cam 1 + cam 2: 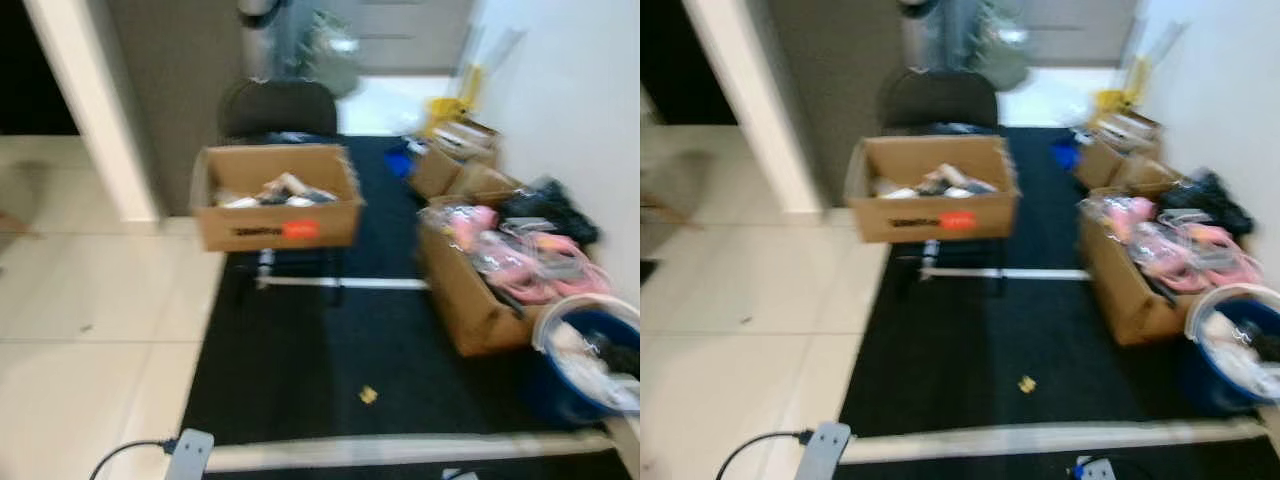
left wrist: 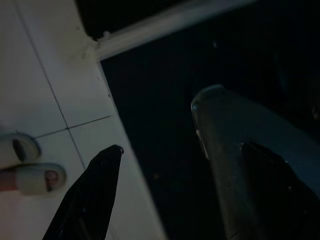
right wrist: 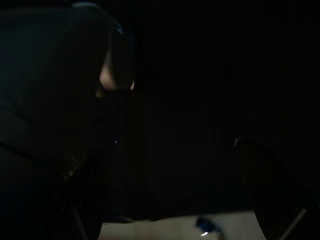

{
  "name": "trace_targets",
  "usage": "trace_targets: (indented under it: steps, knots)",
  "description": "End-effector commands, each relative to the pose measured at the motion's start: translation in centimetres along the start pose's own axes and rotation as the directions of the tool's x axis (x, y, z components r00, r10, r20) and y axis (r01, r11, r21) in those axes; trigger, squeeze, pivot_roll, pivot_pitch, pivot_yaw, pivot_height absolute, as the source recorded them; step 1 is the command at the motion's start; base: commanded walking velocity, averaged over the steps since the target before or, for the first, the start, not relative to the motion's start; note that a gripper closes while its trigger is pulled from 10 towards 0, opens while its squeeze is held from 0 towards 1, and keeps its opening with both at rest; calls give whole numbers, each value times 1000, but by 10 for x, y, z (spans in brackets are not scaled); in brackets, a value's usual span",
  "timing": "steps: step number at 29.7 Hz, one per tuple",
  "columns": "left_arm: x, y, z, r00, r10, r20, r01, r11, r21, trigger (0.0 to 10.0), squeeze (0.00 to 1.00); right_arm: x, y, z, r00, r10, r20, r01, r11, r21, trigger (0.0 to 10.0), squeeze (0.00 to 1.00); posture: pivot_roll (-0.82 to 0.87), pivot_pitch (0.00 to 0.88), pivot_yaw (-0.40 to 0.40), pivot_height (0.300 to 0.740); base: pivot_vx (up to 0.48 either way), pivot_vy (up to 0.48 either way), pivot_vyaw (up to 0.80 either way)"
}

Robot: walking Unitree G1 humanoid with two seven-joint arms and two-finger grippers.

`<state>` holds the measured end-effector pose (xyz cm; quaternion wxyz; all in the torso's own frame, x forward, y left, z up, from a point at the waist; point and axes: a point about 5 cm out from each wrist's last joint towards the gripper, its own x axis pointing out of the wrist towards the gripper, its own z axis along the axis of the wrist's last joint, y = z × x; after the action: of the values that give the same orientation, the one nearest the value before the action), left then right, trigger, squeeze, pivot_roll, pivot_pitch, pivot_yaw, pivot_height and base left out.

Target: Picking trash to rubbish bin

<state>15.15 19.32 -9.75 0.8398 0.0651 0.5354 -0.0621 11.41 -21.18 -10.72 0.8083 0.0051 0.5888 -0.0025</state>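
Right, scene: blurred head views, the robot looks down a dark carpet (image 1: 300, 360) bordered by pale floor tiles (image 1: 90, 300).
Landmark: the carpet, everything below is placed against it.
Trash: a small yellowish scrap (image 1: 368, 395) lies alone on the carpet, towards its near edge and a little right of the middle; also at (image 1: 1026, 383).
Trash axis: too small and blurred to give a long axis or a pointing direction; it reads as a crumpled blob.
Bin: a blue tub with a white handle (image 1: 590, 355) stands at the carpet's right edge, already holding pale rubbish, near the scrap but not beside it.
Other things: a cardboard box on a dark chair (image 1: 277, 195) at the carpet's far end; an open box of pink packets (image 1: 500, 275) along its right side, just behind the tub.
Left gripper: (image 2: 165, 165) hangs above the carpet's edge, where it meets the tiles; fingers spread apart, nothing between them.
Right gripper: (image 3: 175, 180) sits in deep shade over the carpet; two fingers can just be made out standing apart, with nothing visible between.
Progress: early, by my reading. The scrap is on the carpet, not yet grasped.
Left to do: close in on the scrap, bend, pick it up, carry it to the tub.
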Motion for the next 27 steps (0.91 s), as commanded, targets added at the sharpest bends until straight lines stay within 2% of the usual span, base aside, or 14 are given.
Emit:
trace_targets:
  steps: [1, 13, 19, 25, 27]
  knots:
    - [-1, -1, -8, 999, -3, -33, 3, 1000, 1, 10000, 0, 1, 3, -2, 1000, 6, -14, -7, 1000, -17, 10000, 0, -6, 76, 14, 740, 0, 0, -788]
    - [-1, 0, -8, 999, 4, -33, -4, 1000, 4, 10000, 0, 0, 3, -8, 999, -12, -37, 11, 999, -33, 10000, 0, -7, 81, 17, 740, 0, 0, -785]
    - [-1, 1, -7, 999, 7, -38, -6, 1000, 13, 10000, 0, 0, 2, -10, 998, -28, -48, 24, 997, -68, 10000, 0, 1, 76, 18, 740, 0, 0, -782]
    - [0, 1, -6, 999, 3, -41, -1, 998, 59, 10000, 0, 0, 1, -8, 998, -48, -50, 42, 992, -116, 10000, 0, 6, 78, 14, 740, 0, 0, -780]
    - [0, 1, -4, 999, -3, -49, 9, 993, 118, 10000, 0, 0, 1, -7, 997, -51, -50, 44, 991, -126, 10000, 0, 8, 80, 12, 740, 0, 0, -775]
